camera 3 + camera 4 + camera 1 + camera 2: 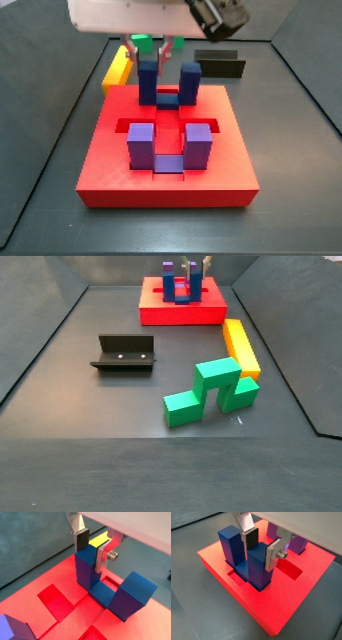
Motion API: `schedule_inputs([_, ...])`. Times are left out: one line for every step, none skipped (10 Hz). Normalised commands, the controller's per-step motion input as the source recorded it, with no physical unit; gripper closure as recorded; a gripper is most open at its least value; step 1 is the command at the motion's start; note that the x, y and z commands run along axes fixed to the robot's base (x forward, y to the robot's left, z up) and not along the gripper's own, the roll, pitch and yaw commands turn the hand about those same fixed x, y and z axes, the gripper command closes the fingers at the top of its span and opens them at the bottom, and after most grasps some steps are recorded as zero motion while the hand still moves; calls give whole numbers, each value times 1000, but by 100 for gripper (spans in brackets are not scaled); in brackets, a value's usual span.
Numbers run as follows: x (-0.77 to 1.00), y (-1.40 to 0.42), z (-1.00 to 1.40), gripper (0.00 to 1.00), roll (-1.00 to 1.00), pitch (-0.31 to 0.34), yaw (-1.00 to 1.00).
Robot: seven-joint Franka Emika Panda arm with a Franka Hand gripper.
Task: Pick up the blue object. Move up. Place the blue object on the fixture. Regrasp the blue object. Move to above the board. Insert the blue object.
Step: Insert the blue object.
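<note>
1. The gripper [260, 546] is above the board [298, 607], and its two fingers [272, 556] stand on either side of one prong of the blue object [250, 559].
2. From these views I cannot tell if the pads press the prong or only stand beside it.
3. The blue object stands upright in a recess of the board, prongs pointing up.
4. The purple block [163, 145] also sits in the board.
5. The fixture [124, 354] stands well apart, near the green block [210, 388] and the yellow bar [242, 346].

Robot lab test cell, dark walled floor [80, 446], fixture [123, 354], end effector [260, 543]
</note>
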Motion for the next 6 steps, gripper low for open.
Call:
schedule_inputs([-54,0,-491,100,103,-97,0])
schedule_inputs([-60,0,-540,100,111,-100,0])
schedule_inputs([-60,0,-560,100,106,-100,0])
schedule_inputs([0,0,-183,100,0,0,0])
schedule_inputs([0,0,0,100,4,0,0])
schedule_inputs([0,0,0,100,0,0,0])
